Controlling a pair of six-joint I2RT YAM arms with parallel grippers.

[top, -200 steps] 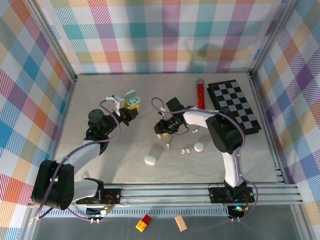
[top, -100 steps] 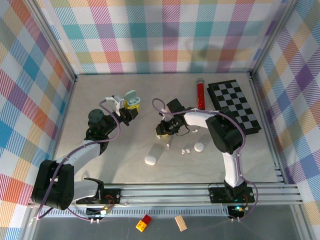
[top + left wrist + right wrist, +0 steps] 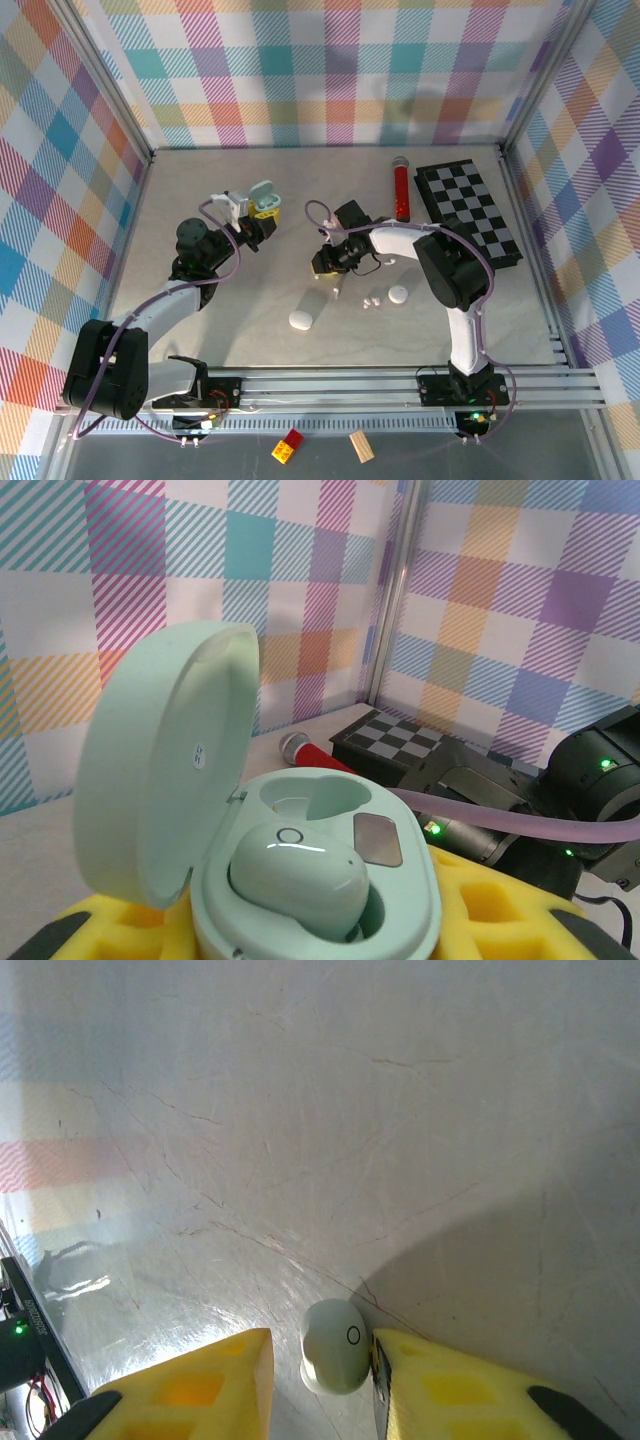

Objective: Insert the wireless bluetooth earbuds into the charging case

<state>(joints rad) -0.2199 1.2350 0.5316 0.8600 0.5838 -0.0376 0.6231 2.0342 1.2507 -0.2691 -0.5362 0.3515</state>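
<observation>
My left gripper [image 3: 252, 226] is shut on the pale green charging case [image 3: 264, 204], held off the table with its lid [image 3: 165, 780] up. One pale green earbud [image 3: 298, 875] sits in the near socket; the far socket [image 3: 322, 802] is empty. Yellow foam fingers [image 3: 500, 920] flank the case [image 3: 420, 890] in the left wrist view. My right gripper [image 3: 325, 262] is down at the table centre. In the right wrist view a second pale green earbud [image 3: 337, 1345] lies on the table inside my right gripper [image 3: 320, 1360]. It touches the right finger [image 3: 440, 1380], with a gap to the left one: open.
Two white cases [image 3: 301, 320] [image 3: 398, 294] and small white earbuds [image 3: 372, 300] lie near the right gripper. A red tube [image 3: 401, 188] and a chessboard [image 3: 468, 212] sit at the back right. A red-yellow brick [image 3: 288, 447] and a wooden block [image 3: 360, 446] lie beyond the front rail.
The right gripper has shifted slightly towards the near side over the table. The left arm and the case have not moved.
</observation>
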